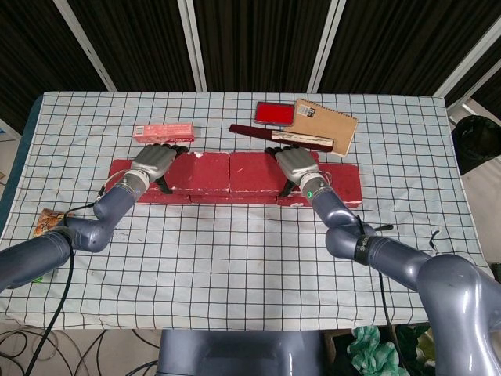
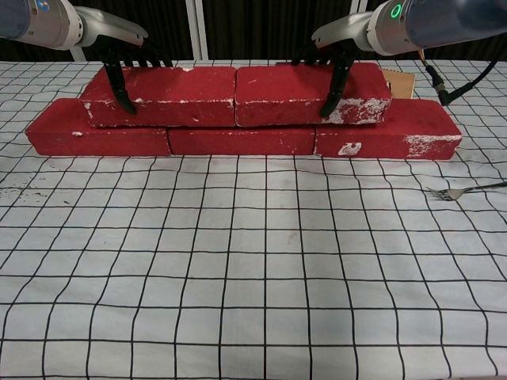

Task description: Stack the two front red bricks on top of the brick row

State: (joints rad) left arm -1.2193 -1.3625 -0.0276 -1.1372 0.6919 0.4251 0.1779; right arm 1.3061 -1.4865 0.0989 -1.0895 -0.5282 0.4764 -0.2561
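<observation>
Two red bricks lie end to end on top of the brick row (image 2: pixel 245 140). My left hand (image 2: pixel 119 49) grips the left top brick (image 2: pixel 182 95) near its left end, thumb down the front face and fingers over the back. My right hand (image 2: pixel 342 46) grips the right top brick (image 2: pixel 281 91) near its right end in the same way. From the head view, the left hand (image 1: pixel 153 162) and right hand (image 1: pixel 296 164) lie on the left top brick (image 1: pixel 200 172) and right top brick (image 1: pixel 254 172), above the brick row (image 1: pixel 346 185). The two top bricks touch.
Behind the bricks lie a pink box (image 1: pixel 163 131), a dark strip (image 1: pixel 254 131), a red case (image 1: pixel 274 113) and a brown notebook (image 1: pixel 327 124). A fork (image 2: pixel 463 190) rests at the right, and a wrapper (image 1: pixel 45 222) sits near the table's left edge.
</observation>
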